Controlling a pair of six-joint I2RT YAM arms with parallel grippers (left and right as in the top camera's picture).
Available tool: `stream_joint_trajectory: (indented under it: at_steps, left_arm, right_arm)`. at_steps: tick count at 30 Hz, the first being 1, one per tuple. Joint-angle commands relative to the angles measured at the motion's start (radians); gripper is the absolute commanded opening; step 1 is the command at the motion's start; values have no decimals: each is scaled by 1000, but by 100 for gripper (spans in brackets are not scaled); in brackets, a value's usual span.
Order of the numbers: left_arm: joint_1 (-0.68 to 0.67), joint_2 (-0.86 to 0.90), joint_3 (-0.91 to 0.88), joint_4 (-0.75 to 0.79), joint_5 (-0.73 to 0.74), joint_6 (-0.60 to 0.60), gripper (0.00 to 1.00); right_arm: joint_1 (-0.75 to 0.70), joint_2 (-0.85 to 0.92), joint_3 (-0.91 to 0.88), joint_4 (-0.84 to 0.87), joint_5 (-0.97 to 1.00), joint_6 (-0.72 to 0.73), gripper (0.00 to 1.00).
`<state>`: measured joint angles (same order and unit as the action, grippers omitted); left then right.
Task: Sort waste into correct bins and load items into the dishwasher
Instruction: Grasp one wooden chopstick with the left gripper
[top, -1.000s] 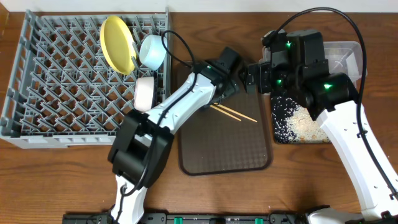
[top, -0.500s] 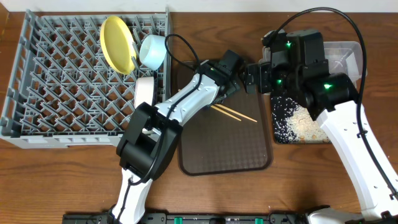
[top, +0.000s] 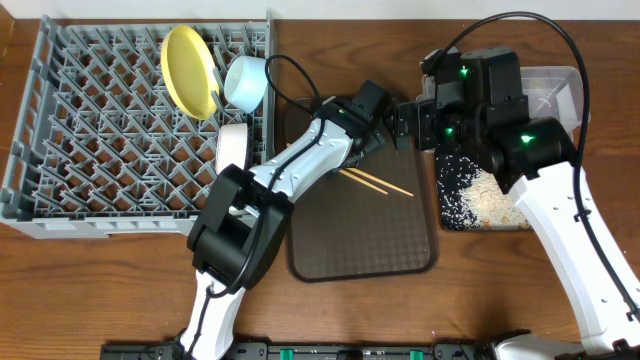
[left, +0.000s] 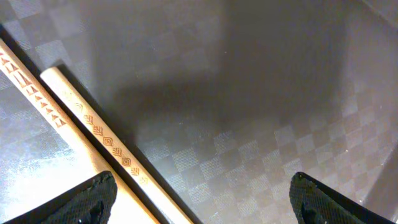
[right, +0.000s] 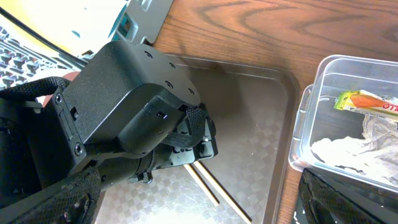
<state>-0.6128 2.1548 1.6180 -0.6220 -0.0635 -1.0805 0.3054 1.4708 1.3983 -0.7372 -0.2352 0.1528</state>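
Two wooden chopsticks (top: 377, 182) lie on the brown serving tray (top: 362, 240). My left gripper (top: 352, 160) is low over their left ends, open; in the left wrist view the chopsticks (left: 93, 134) run past the left finger (left: 93, 199), and the gripper (left: 202, 208) grips nothing. My right gripper (top: 405, 125) hovers open over the serving tray's right edge, and in its own view the gripper (right: 205, 205) looks down on the chopsticks (right: 208, 186). The clear tub (right: 311, 124) holds the wrapper (right: 370, 102) and tissue (right: 354, 149). In the grey rack (top: 90, 130) stand the yellow plate (top: 190, 70), the light blue bowl (top: 245, 82) and a white bowl (top: 232, 148).
The black tray (top: 441, 215) with scattered rice scraps (top: 490, 200) sits right of the serving tray, under my right arm. The left arm's black wrist housing (right: 130, 118) fills the left of the right wrist view, close to my right gripper.
The left arm's elbow swung up and to the right, covering more of the white bowl, and its gripper shifted slightly right. The right arm has not moved.
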Motion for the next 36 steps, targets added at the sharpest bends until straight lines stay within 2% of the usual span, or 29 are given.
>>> stream_joint_trajectory:
  at_steps: [1,20,22,27,33,36]
  left_arm:
    - [-6,13,-13,-4,-27,-33,90]
    - [-6,65,-13,33,1,-63,88]
    - [-6,65,-13,32,16,-62,83]
    - [-8,65,-13,10,35,-63,54]
    - [-8,65,-13,11,35,-62,35]
    - [-7,65,-13,18,32,-52,31]
  right_arm:
    - [3,7,13,0,-1,11,100]
    - [3,7,13,-1,-1,11,99]
    - [3,7,13,-1,-1,11,99]
    - [3,7,13,-1,-1,11,99]
    - [3,7,13,-1,-1,11,99]
    - [3,7,13,0,-1,11,99]
